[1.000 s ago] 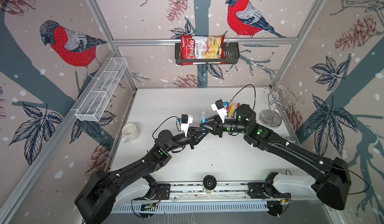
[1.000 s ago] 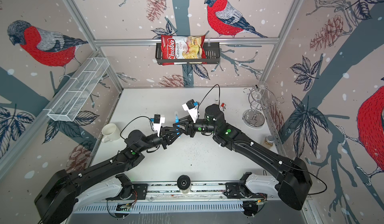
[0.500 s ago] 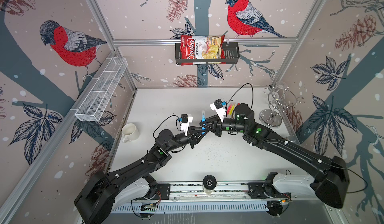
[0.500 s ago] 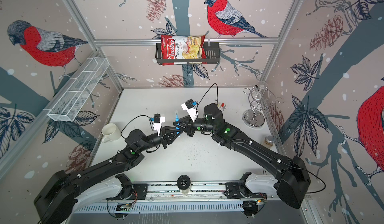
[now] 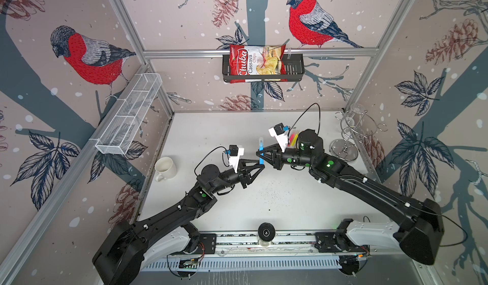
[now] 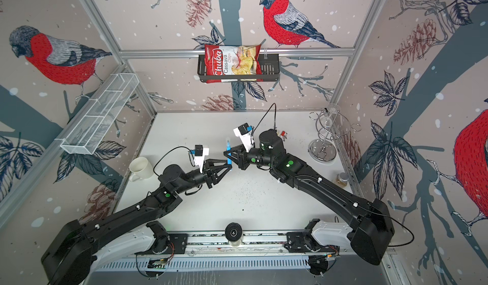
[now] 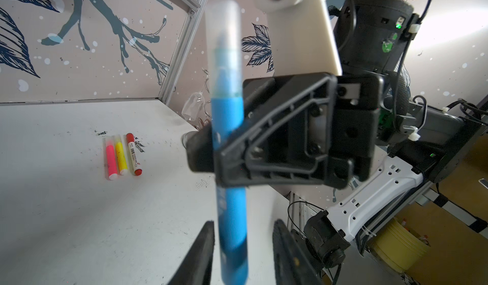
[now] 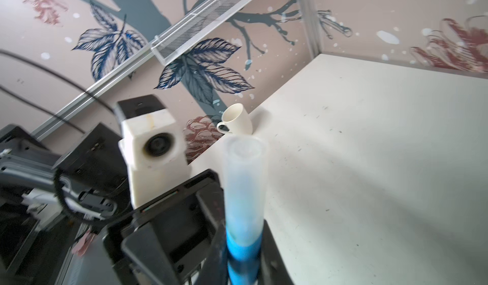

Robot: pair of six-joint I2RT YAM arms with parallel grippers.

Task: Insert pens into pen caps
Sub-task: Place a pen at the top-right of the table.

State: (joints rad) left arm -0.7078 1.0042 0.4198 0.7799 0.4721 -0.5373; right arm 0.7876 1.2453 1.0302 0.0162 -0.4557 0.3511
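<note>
one hand has just released: the left hand (image 5: 261,166) now stands open around the lower end of the blue pen (image 7: 228,143), which the right hand (image 5: 258,153) still grips upright above the worktop (image 5: 211,127). its whitish cap (image 7: 224,32) looks fully seated, so this pen seems done, like the three pens (image 7: 120,157) lying together on the worktop.

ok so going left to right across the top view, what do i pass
mesh wall tray → white mug → blue pen → pink and yellow pens → chrome wire stand
</note>
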